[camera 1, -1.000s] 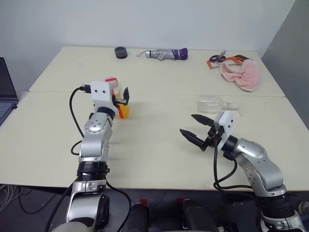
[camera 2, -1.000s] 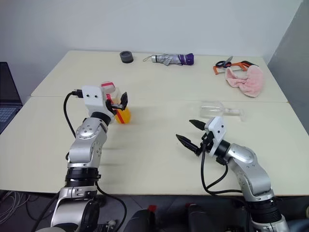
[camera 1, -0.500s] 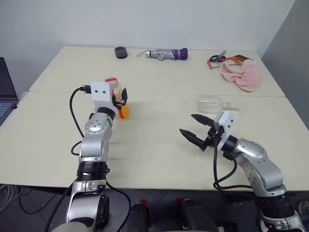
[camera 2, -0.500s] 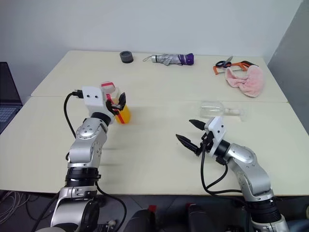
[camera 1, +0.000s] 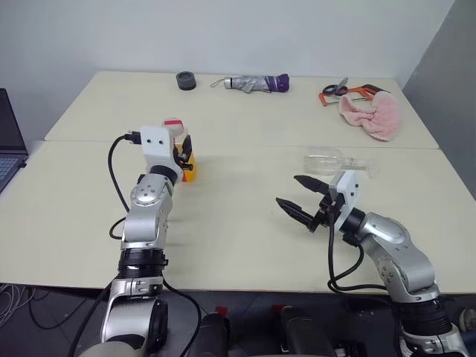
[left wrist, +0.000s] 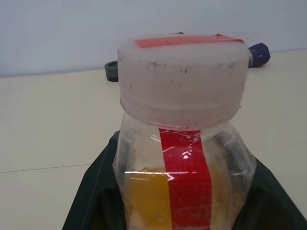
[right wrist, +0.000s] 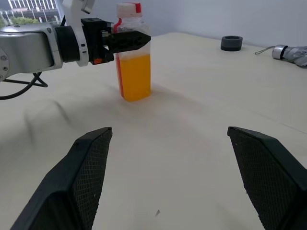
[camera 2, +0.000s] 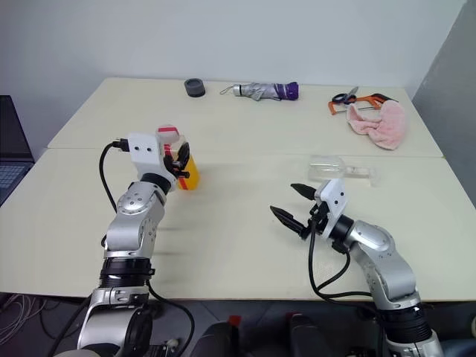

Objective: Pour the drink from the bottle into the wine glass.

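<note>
The bottle point(right wrist: 133, 67) stands upright on the left half of the table, clear with a red strip and a white-and-red cap. The orange drink point(left wrist: 144, 196) fills its lower part. My left gripper point(camera 1: 186, 152) is shut on the bottle just below its neck, with black fingers point(right wrist: 129, 40) on either side. The wine glass point(camera 1: 331, 160) lies on its side on the table's right half, just beyond my right gripper point(camera 1: 288, 190). That gripper hovers open and holds nothing, pointing across toward the bottle.
Along the table's far edge lie a black round object point(camera 1: 186, 80), a folded grey-and-purple umbrella point(camera 1: 256, 82), dark-handled scissors point(camera 1: 338, 91), an orange saw and a pink cloth point(camera 1: 372, 115). A laptop point(camera 1: 9, 141) sits past the left edge. Bare tabletop point(camera 1: 238, 193) separates the two grippers.
The left gripper's fingers have closed in from wide apart onto the bottle. The right arm has kept still.
</note>
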